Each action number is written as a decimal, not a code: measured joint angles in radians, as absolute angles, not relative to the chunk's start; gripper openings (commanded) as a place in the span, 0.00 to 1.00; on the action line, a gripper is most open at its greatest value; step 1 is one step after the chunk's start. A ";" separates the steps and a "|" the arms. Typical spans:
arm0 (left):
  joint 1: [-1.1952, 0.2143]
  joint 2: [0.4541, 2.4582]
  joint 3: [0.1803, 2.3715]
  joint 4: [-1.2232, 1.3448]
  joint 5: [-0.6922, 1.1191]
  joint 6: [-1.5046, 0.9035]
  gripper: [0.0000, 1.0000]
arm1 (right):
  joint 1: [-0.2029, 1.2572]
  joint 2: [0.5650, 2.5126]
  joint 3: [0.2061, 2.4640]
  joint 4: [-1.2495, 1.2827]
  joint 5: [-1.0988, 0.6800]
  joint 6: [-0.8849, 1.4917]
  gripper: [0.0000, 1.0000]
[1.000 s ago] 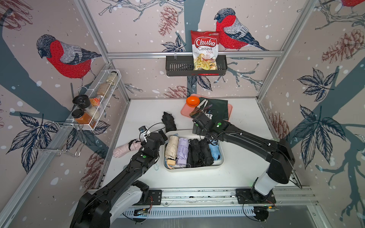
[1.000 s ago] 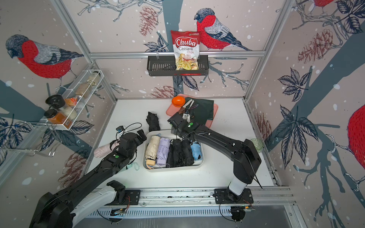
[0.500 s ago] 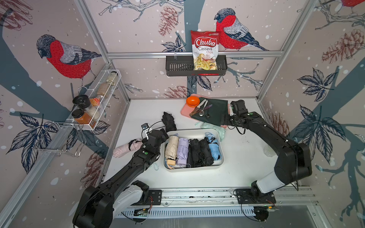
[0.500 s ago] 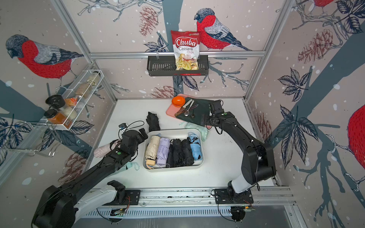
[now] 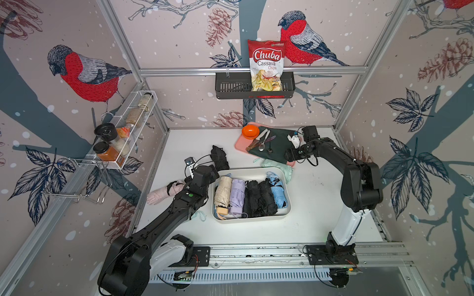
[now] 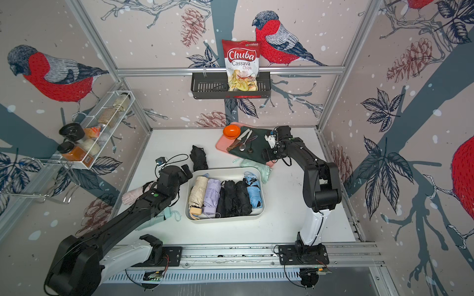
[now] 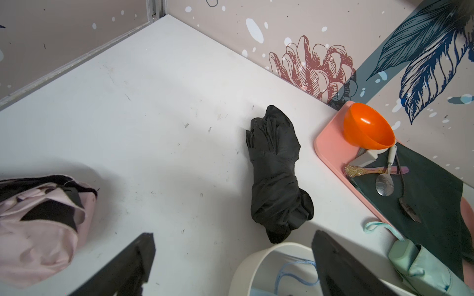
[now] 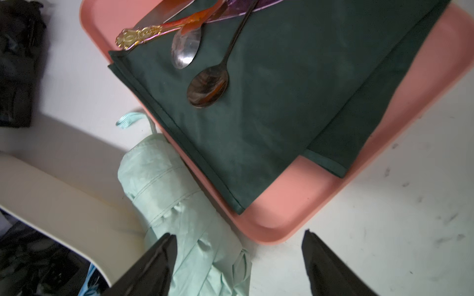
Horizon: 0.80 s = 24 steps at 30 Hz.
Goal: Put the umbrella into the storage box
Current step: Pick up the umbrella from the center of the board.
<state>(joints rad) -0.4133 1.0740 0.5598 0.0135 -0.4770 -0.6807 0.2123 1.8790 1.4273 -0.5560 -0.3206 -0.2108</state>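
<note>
Right fingers (image 8: pixel 154 266) gape empty over the mint umbrella (image 8: pixel 184 205); left fingers (image 7: pixel 123 266) spread wide, holding nothing.

Left arm (image 6: pixel 120 220) hides most of a mint umbrella (image 6: pixel 168 213).

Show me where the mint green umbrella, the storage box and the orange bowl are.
mint green umbrella (image 8: pixel 179 200): right wrist view, on its folded canopy.
storage box (image 5: pixel 256 220): in a top view, on its near wall.
orange bowl (image 5: pixel 250 131): in a top view, on its middle.
</note>
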 measured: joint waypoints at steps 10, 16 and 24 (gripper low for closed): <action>-0.404 1.082 0.555 0.015 -0.459 -0.685 0.99 | 0.266 1.974 1.465 -0.639 -0.393 -0.367 0.71; -0.402 1.077 0.552 0.016 -0.445 -0.700 0.99 | 0.271 2.026 1.473 -0.659 -0.400 -0.385 0.72; -0.402 1.066 0.549 0.016 -0.445 -0.700 0.99 | 0.272 2.060 1.475 -0.665 -0.453 -0.388 0.46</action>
<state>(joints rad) -0.4015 1.0660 0.5491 0.0158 -0.4446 -0.7002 0.2718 2.0602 1.4754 -0.6647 -0.4530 -0.3878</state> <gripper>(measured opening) 0.988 0.514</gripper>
